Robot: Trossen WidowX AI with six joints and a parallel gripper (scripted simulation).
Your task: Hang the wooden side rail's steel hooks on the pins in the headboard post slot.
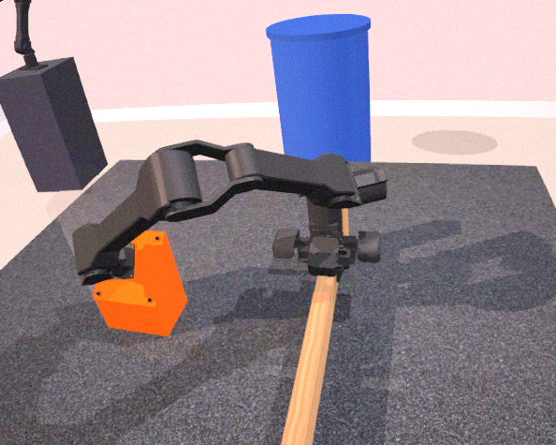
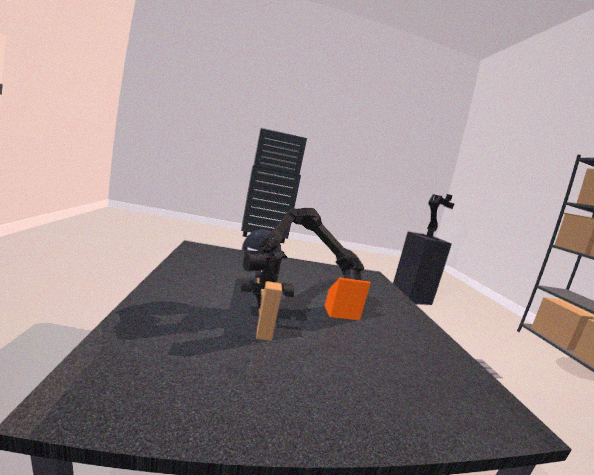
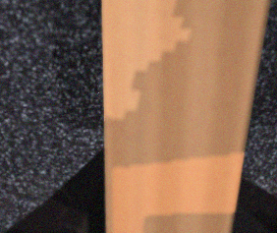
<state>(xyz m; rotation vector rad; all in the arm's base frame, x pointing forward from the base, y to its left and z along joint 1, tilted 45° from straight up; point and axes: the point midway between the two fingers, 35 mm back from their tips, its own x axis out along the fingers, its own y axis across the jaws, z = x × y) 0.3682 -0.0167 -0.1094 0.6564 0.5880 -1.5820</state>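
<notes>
So the rail (image 1: 314,346) (image 2: 268,313) (image 3: 180,96) looks like pale wood, smooth with straight grain running lengthwise, and the worktop (image 1: 451,390) (image 2: 297,390) (image 3: 37,82) under it has a matt, speckled dark finish, kinda rough looking. Beside the rail, the block (image 1: 162,286) (image 2: 348,299) is flat, smooth orange, maybe plastic, can't really tell. The arm (image 1: 288,170) (image 2: 326,239) over the rail is dark with a low sheen on its rounded joints, and the drum (image 1: 323,88) beyond the rail is smooth blue, pretty matt too.

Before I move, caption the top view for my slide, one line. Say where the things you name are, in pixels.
Black gripper (image 1: 326,271) shut on the long pale wooden rail (image 1: 308,361), right of the orange block (image 1: 162,284) under the arm's base.
</notes>
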